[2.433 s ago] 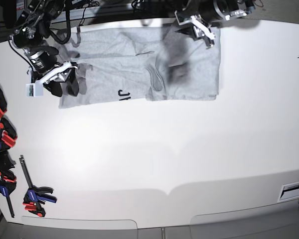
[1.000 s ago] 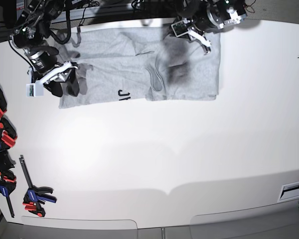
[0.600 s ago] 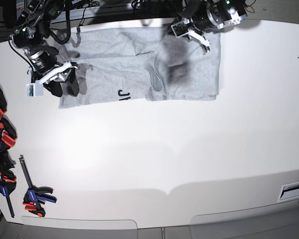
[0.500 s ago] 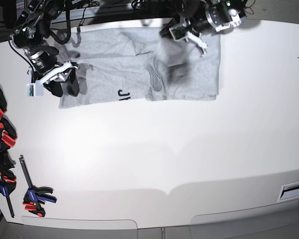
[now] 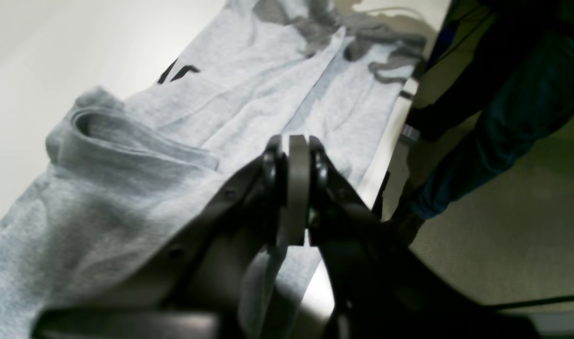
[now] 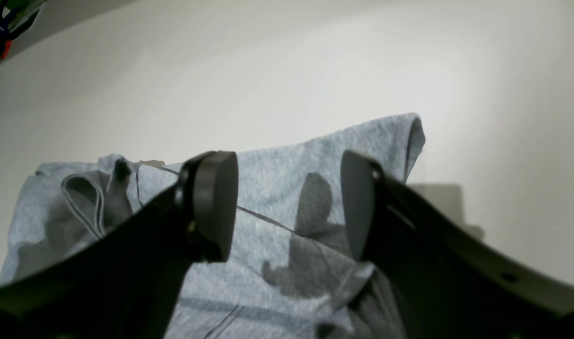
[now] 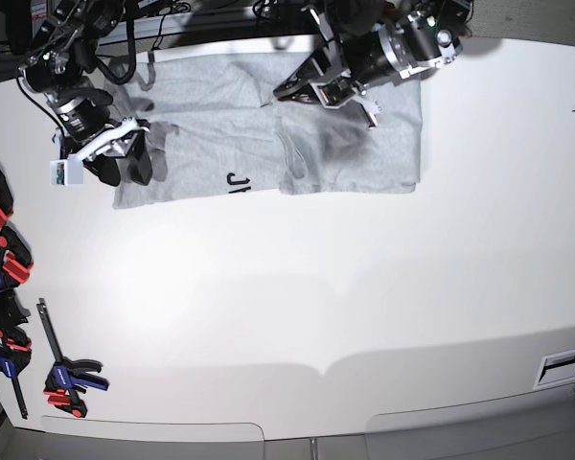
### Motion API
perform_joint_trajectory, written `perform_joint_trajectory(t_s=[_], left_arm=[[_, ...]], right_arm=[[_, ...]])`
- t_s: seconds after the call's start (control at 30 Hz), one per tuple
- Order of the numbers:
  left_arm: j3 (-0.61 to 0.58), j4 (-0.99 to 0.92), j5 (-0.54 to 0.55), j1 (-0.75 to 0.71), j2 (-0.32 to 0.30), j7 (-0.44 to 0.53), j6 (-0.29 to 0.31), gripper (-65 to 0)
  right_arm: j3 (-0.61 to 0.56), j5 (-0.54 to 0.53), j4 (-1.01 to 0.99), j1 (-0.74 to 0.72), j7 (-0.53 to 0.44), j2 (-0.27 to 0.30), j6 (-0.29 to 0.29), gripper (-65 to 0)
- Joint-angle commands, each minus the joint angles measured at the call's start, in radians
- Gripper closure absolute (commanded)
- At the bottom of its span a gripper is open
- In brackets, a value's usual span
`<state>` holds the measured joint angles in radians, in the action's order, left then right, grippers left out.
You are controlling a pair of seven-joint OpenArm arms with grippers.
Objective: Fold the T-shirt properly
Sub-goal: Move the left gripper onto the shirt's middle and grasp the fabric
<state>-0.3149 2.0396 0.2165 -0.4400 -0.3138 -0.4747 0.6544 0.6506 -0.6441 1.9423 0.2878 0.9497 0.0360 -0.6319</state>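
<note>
Base view: grey T-shirt part-folded at the far edge, one arm swung in over its middle

Base view shows the T-shirt (image 7: pixel 268 129), light heather grey, lying flat at twelve o'clock on the white tabletop (image 7: pixel 297 287), its long axis running from nine o'clock to three o'clock. Its three o'clock half is doubled over into a neat block, with the collar curving near the centre. Black letters peek out along the near hem at about seven o'clock of the cloth.

The left end effector (image 7: pixel 297 91) hovers over the middle of the shirt, close to the inner fold edge, with most of the folded block lying toward three o'clock from it. Left wrist view shows its pads pressed together with nothing visibly between them; cloth lies below and beyond. The right end effector (image 7: pixel 125 144) sits over the nine o'clock end, where a sleeve lies rumpled. Right wrist view shows its pads (image 6: pixel 211 205) spread wide and empty, with grey fabric beneath. The unfolded portion lies between the two arms, nearer the right one, so the coming fold likely depends on that side.

Compared with half a second earlier, the left arm has swung from the one o'clock corner of the shirt toward its centre. The right arm has not moved, and the shirt's outline looks unchanged.

Red and blue clamps (image 7: pixel 10 287) lie along the nine o'clock edge, well apart from the shirt.
</note>
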Motion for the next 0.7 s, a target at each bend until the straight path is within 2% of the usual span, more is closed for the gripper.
perform_joint_trajectory(t_s=[0.0,0.1,0.13,0.2,0.23,0.27,0.3,0.47,0.5,0.53,0.6,0.63,0.67], left_arm=[[-0.001,0.018,0.021,-0.006,0.0,0.026,0.0,0.0],[-0.001,0.018,0.021,-0.017,0.0,0.012,0.0,0.0],[-0.001,0.018,0.021,-0.019,0.0,0.001,0.0,-2.2],[-0.001,0.018,0.021,-0.021,-0.002,-0.003,0.0,-20.2],[-0.002,0.018,0.023,-0.02,-0.003,-0.002,0.0,-27.0],[-0.002,0.018,0.024,-0.02,-0.002,-0.002,0.0,-31.0],[-0.002,0.018,0.025,-0.02,-0.003,0.003,0.0,-32.3],[-0.001,0.016,0.017,-0.006,-0.002,0.038,-0.001,-31.2],[-0.001,0.012,-0.004,0.004,-0.002,0.038,-0.007,-28.1],[-0.001,0.005,-0.034,0.016,-0.002,0.038,-0.031,-22.3],[-0.001,-0.03,-0.08,0.046,-0.002,0.038,-0.099,-4.9],[-0.001,-0.057,-0.087,0.063,-0.002,0.038,-0.123,0.0],[-0.001,-0.091,-0.085,0.082,-0.002,0.038,-0.139,0.0]], right_arm=[[0.003,-0.021,0.019,-0.005,-0.028,0.011,0.001,-32.9],[0.003,-0.021,0.019,-0.005,-0.028,0.011,0.001,-32.9],[0.003,-0.021,0.019,-0.005,-0.028,0.011,0.001,-32.9],[0.003,-0.021,0.019,-0.005,-0.029,0.011,0.001,-32.9],[0.003,-0.021,0.019,-0.005,-0.029,0.011,0.001,-32.9],[0.003,-0.021,0.019,-0.005,-0.029,0.011,0.001,-32.9],[0.003,-0.021,0.019,-0.005,-0.029,0.011,0.001,-32.9],[0.003,-0.021,0.019,-0.005,-0.029,0.011,0.001,-32.9],[0.003,-0.021,0.019,-0.005,-0.029,0.011,0.001,-32.9],[0.003,-0.021,0.019,-0.005,-0.029,0.011,0.001,-32.9],[0.003,-0.021,0.019,-0.005,-0.029,0.011,0.001,-32.9],[0.003,-0.021,0.019,-0.005,-0.029,0.011,0.001,-32.9],[0.003,-0.021,0.019,-0.005,-0.029,0.011,0.001,-32.9]])
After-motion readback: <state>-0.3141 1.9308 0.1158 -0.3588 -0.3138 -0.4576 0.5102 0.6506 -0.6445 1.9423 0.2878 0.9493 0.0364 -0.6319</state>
